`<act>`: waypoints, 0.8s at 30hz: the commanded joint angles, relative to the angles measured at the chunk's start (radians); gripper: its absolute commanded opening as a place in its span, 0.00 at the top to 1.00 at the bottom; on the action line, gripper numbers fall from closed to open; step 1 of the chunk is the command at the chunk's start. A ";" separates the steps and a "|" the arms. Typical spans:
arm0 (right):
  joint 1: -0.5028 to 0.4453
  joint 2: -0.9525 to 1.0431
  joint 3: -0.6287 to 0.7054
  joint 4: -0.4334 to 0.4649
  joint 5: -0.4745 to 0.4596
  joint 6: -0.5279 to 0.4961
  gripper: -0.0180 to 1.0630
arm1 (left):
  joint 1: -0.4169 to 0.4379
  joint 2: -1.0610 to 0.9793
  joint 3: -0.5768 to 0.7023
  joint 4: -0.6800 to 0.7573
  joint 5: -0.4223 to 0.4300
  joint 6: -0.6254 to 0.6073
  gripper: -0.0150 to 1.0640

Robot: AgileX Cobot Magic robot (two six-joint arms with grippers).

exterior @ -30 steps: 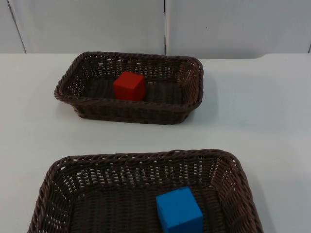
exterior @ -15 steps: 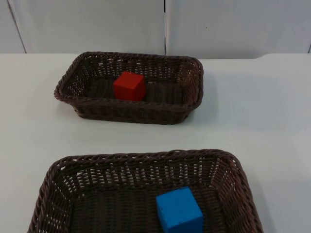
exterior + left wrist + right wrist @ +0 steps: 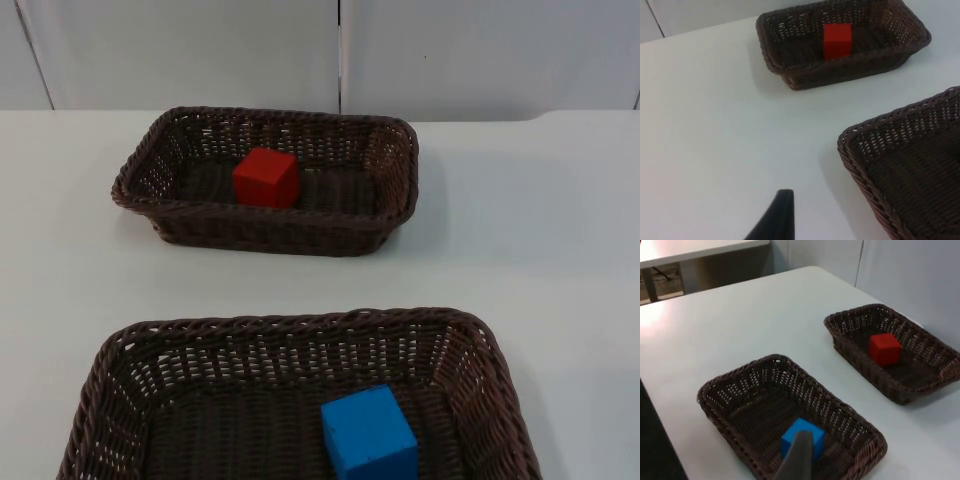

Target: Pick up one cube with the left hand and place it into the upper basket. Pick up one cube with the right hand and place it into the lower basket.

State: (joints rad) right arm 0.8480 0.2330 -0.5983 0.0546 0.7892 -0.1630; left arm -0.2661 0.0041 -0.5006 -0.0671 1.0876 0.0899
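A red cube [image 3: 266, 178] rests inside the upper wicker basket [image 3: 270, 238], a little left of its middle. A blue cube [image 3: 368, 433] lies in the lower wicker basket [image 3: 280, 322], right of centre near the front. My left gripper [image 3: 775, 220] waits high over bare table beside the lower basket [image 3: 865, 150], looking toward the red cube [image 3: 837, 40]. My right gripper [image 3: 797, 460] hangs well above the table, in line with the blue cube [image 3: 810, 427] and partly covering it. Neither gripper holds a cube.
The white table top [image 3: 520, 230] runs back to the grey partition wall [image 3: 200, 50]. Bare table lies between the two baskets and on both sides of them. Another table [image 3: 690, 250] stands beyond this one's left edge.
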 commanded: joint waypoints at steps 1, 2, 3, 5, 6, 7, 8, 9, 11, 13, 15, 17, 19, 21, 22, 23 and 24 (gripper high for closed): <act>0.002 -0.039 0.002 -0.007 0.045 0.019 0.26 | 0.000 -0.004 0.004 0.006 -0.010 -0.007 0.06; 0.002 -0.056 0.002 -0.010 0.060 0.025 0.26 | 0.000 -0.004 0.004 0.006 -0.010 -0.007 0.06; 0.002 -0.073 0.002 -0.014 0.080 0.035 0.26 | 0.000 -0.004 0.004 0.006 -0.010 -0.007 0.06; 0.002 -0.087 0.002 -0.026 0.101 0.050 0.26 | 0.000 -0.004 0.004 0.006 -0.010 -0.007 0.06; 0.002 -0.102 0.002 -0.040 0.121 0.064 0.26 | 0.000 -0.004 0.004 0.006 -0.010 -0.007 0.06; 0.002 -0.119 0.002 -0.055 0.138 0.083 0.26 | 0.000 -0.004 0.004 0.006 -0.010 -0.007 0.06; 0.002 -0.133 0.002 -0.064 0.158 0.096 0.26 | 0.000 -0.004 0.004 0.006 -0.010 -0.007 0.06; 0.002 -0.133 0.002 -0.064 0.158 0.096 0.26 | 0.000 -0.004 0.004 0.006 -0.010 -0.007 0.06; 0.002 -0.166 0.002 -0.080 0.198 0.119 0.26 | 0.000 -0.004 0.004 0.006 -0.010 -0.007 0.06; 0.002 -0.188 0.002 -0.080 0.219 0.121 0.26 | 0.000 -0.004 0.004 0.006 -0.010 -0.007 0.06; 0.002 -0.227 0.016 -0.078 0.236 0.137 0.26 | 0.000 -0.004 0.004 0.006 -0.010 -0.007 0.06; 0.002 -0.233 0.049 -0.078 0.245 0.153 0.26 | 0.000 -0.004 0.004 0.006 -0.010 -0.007 0.06; 0.002 -0.233 0.064 -0.072 0.261 0.153 0.26 | 0.000 -0.004 0.004 0.006 -0.010 -0.007 0.06; 0.002 -0.233 0.074 -0.067 0.282 0.153 0.26 | 0.000 -0.004 0.004 0.006 -0.010 -0.007 0.06; 0.002 -0.233 0.076 -0.067 0.282 0.153 0.26 | 0.000 -0.004 0.004 0.006 -0.010 -0.007 0.06; 0.002 -0.233 0.076 -0.067 0.282 0.153 0.26 | 0.000 -0.004 0.004 0.006 -0.010 -0.007 0.06; 0.002 -0.233 0.076 -0.067 0.282 0.153 0.26 | 0.000 -0.004 0.004 0.006 -0.010 -0.007 0.06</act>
State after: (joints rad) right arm 0.8506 0.0032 -0.5248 -0.0166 1.0703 -0.0140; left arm -0.2661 0.0041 -0.5006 -0.0649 1.0858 0.0899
